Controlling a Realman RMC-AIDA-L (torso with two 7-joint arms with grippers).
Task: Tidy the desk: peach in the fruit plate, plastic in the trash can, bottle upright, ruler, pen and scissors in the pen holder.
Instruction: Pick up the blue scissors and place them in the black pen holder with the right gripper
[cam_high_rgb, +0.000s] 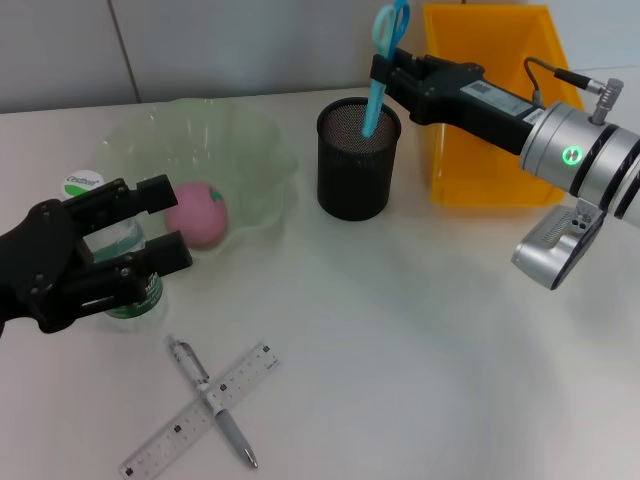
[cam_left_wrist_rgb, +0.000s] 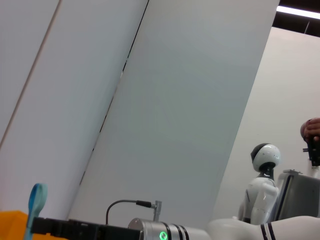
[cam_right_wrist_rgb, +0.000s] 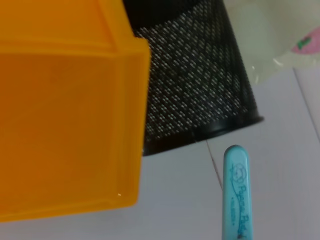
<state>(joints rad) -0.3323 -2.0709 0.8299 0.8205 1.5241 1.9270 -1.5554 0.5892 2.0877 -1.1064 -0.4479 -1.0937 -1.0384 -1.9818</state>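
On the white desk (cam_high_rgb: 420, 340) you see, at upper right of the frame, the right gripper (cam_high_rgb: 383, 72) pinching the blue scissors (cam_high_rgb: 385, 55) with tips just above the black pen holder (cam_high_rgb: 358, 160), so next you should release them, while the left gripper (cam_high_rgb: 150, 225), fingers spread, hovers above the bottle (cam_high_rgb: 125, 270) at left.

Right gripper (cam_high_rgb: 384, 72) at one o'clock clamps the blue scissors (cam_high_rgb: 383, 62), tips just above the mesh pen holder (cam_high_rgb: 358, 160). Left gripper (cam_high_rgb: 160, 222) at nine o'clock hovers above the bottle (cam_high_rgb: 126, 262) (peach (cam_high_rgb: 196, 212) in the fruit plate (cam_high_rgb: 255, 160)); ruler (cam_high_rgb: 200, 410) crosses pen (cam_high_rgb: 212, 402) at seven.
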